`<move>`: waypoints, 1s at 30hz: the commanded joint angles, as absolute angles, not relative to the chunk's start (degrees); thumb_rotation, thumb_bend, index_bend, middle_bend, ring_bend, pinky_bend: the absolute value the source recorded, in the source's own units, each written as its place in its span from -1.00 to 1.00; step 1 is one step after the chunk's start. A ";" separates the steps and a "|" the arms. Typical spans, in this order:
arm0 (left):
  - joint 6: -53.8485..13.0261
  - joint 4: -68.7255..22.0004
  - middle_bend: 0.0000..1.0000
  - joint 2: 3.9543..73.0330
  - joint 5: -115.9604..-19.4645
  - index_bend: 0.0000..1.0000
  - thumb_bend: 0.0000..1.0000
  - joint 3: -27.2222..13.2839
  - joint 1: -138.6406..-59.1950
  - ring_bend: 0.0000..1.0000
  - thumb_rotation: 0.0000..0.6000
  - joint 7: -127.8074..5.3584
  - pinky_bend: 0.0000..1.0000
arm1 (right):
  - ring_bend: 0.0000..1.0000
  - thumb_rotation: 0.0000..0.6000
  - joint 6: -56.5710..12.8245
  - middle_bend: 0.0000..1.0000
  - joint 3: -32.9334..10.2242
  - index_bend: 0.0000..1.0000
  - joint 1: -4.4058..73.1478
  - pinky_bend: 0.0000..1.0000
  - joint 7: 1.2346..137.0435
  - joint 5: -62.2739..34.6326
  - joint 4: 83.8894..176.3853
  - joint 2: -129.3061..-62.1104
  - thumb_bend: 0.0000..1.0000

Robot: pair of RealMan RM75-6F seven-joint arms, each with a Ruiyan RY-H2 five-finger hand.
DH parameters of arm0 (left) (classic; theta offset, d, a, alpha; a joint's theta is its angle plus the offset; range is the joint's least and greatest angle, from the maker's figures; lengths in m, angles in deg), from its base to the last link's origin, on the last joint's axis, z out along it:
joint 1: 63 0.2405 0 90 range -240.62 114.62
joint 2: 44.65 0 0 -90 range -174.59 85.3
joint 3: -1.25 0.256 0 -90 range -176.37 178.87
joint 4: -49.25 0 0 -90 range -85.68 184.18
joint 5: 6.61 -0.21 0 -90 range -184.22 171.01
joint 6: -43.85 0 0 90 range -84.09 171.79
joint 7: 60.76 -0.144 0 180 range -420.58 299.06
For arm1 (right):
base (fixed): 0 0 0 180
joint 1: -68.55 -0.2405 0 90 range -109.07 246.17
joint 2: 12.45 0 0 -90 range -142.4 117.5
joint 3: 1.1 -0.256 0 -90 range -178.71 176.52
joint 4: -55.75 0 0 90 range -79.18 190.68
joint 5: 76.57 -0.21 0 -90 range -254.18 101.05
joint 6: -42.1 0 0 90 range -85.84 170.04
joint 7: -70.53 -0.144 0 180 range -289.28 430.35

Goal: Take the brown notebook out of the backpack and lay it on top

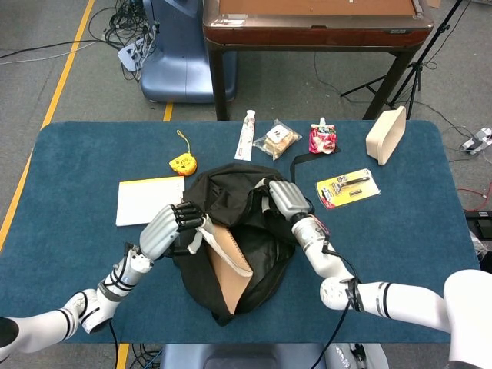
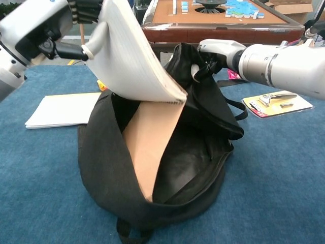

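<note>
The black backpack (image 1: 231, 192) lies open in the middle of the blue table (image 1: 69, 161). My left hand (image 1: 171, 227) grips the brown notebook (image 1: 227, 270) by its white page block and holds it up above the bag's left side. In the chest view the left hand (image 2: 43, 25) is at the top left, the pages (image 2: 133, 58) fan out, and the brown cover (image 2: 152, 140) hangs down with its lower end inside the backpack (image 2: 198, 173). My right hand (image 1: 284, 198) grips the bag's upper rim and holds the opening up; the chest view shows that right hand (image 2: 219, 51) too.
A white notepad (image 1: 149, 200) lies left of the bag, a yellow tape measure (image 1: 182, 163) behind it. Along the far edge lie a tube (image 1: 246, 134), a snack bag (image 1: 277, 139), a red pouch (image 1: 322, 139) and a beige box (image 1: 386, 134). A razor pack (image 1: 347, 187) lies right.
</note>
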State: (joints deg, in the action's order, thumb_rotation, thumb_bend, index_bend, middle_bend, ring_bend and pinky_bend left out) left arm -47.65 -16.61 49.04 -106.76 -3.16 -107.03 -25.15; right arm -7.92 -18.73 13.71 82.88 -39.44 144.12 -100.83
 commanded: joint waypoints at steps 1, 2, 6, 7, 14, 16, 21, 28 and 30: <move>-47.95 -18.74 0.28 47.32 -105.59 0.15 0.21 -4.46 -106.55 0.10 1.00 -25.08 -0.12 | -0.75 1.00 -7.65 -0.41 -18.57 0.23 13.70 -0.72 82.94 -39.28 144.28 -100.74 0.77; -48.03 -19.29 0.28 46.92 -105.32 0.15 0.21 -4.72 -106.38 0.10 1.00 -25.07 -0.12 | -0.75 1.00 -7.65 -0.41 -18.56 0.23 13.69 -0.72 82.96 -39.23 144.31 -100.72 0.77; -48.45 -20.96 0.28 45.49 -103.99 0.15 0.21 -6.10 -105.69 0.10 1.00 -25.13 -0.12 | -0.75 1.00 -7.25 -0.41 -18.22 0.22 13.65 -0.72 83.23 -38.91 144.71 -100.36 0.77; -48.33 -21.41 0.29 45.07 -103.39 0.15 0.21 -6.54 -105.49 0.10 1.00 -25.06 -0.12 | -0.75 1.00 -7.26 -0.41 -18.16 0.22 13.73 -0.72 83.17 -38.77 144.89 -100.28 0.77; -47.97 -22.29 0.29 43.22 -99.99 0.15 0.21 -10.02 -104.94 0.10 1.00 -24.63 -0.11 | -0.75 1.00 -7.22 -0.42 -17.21 0.20 14.42 -0.72 83.13 -37.15 146.69 -99.19 0.77; -47.94 -22.34 0.29 42.74 -99.10 0.15 0.21 -11.02 -104.82 0.10 1.00 -24.48 -0.12 | -0.75 1.00 -7.22 -0.42 -16.79 0.18 14.68 -0.72 83.22 -36.53 147.44 -98.72 0.77; -46.92 -22.67 0.29 41.09 -96.57 0.15 0.21 -13.04 -104.30 0.10 1.00 -24.03 -0.11 | -0.75 1.00 -6.80 -0.47 -15.18 0.10 15.54 -0.72 83.60 -34.11 150.08 -96.70 0.76; -44.58 -21.89 0.29 39.97 -94.25 0.15 0.21 -14.45 -104.12 0.10 1.00 -24.56 -0.11 | -0.91 1.00 -5.14 -0.81 -11.51 -0.72 16.52 -0.75 86.10 -29.74 157.56 -90.47 -0.05; -43.85 -21.41 0.29 39.95 -93.73 0.15 0.21 -14.74 -104.21 0.10 1.00 -24.77 -0.12 | -0.98 1.00 -6.30 -0.90 -11.02 -0.94 17.43 -0.78 86.01 -27.71 160.12 -89.01 -0.37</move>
